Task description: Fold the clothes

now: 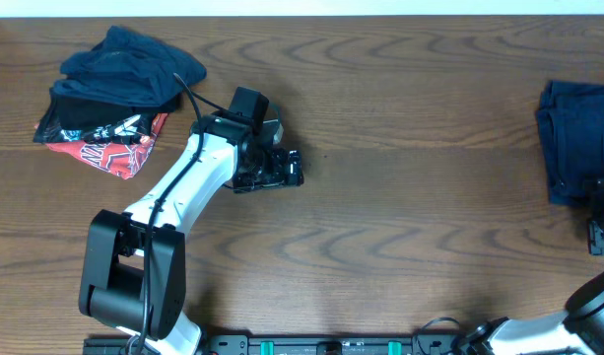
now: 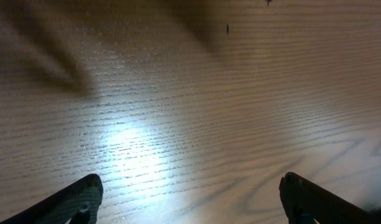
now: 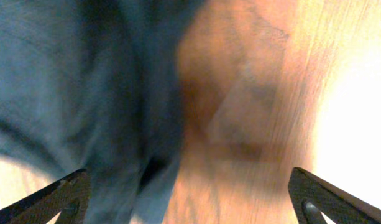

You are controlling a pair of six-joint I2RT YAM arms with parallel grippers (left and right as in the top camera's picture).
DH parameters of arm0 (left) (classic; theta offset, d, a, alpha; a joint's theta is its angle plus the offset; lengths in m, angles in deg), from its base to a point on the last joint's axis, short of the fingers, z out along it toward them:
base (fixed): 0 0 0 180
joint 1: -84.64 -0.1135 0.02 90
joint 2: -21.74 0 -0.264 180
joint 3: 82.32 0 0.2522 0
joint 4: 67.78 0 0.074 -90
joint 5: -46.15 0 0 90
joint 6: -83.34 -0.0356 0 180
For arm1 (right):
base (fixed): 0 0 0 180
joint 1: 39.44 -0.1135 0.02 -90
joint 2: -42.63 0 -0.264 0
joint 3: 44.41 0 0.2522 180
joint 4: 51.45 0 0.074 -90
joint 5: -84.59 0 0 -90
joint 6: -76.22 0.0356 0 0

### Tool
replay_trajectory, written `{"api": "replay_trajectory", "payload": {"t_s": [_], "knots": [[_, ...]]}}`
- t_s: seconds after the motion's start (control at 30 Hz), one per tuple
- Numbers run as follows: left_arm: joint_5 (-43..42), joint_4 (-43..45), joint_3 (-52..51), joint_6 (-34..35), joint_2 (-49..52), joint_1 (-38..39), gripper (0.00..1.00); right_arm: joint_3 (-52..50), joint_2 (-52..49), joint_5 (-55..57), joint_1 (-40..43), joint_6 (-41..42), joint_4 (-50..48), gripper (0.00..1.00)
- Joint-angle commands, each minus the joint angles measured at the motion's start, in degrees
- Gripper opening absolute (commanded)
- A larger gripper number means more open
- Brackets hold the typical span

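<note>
Found wide open, empty: right gripper point(image 3: 190, 193), left gripper point(image 2: 193, 196) — lift right straight up, clear of navy garment point(image 1: 577, 138), without dragging folds.

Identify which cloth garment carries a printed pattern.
The red-and-black cloth garment, beneath the crumpled navy garment at left; that and the folded navy garment at right are plain.

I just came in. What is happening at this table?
Two robot arms are folding clothes. The right gripper is open at the edge of a navy garment on the right side of the table, holding nothing. The left gripper is open too, over bare wood. A loose pile of navy and red-and-black clothes waits at the far left.
</note>
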Motion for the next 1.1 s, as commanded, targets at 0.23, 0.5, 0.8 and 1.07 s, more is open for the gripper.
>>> {"api": "replay_trajectory", "payload": {"t_s": [0.23,0.5,0.8,1.07], "knots": [[12.9,0.6,-0.4,-0.3,0.4,-0.3,0.98,0.0,19.1,-2.3,-15.5,-17.8,5.8,0.99],[21.2,0.0,-0.4,-0.3,0.4,-3.8,0.99,0.0,19.6,8.0,-34.5,-23.2,7.8,0.99],[21.1,-10.0,-0.1,0.2,-0.4,-13.4,0.98,0.2,19.7,12.2,-44.9,-28.8,10.3,0.99],[21.1,-14.7,-1.3,0.0,-9.3,-15.3,0.98,0.4,23.9,12.1,-45.7,-24.4,17.0,0.99]]}}
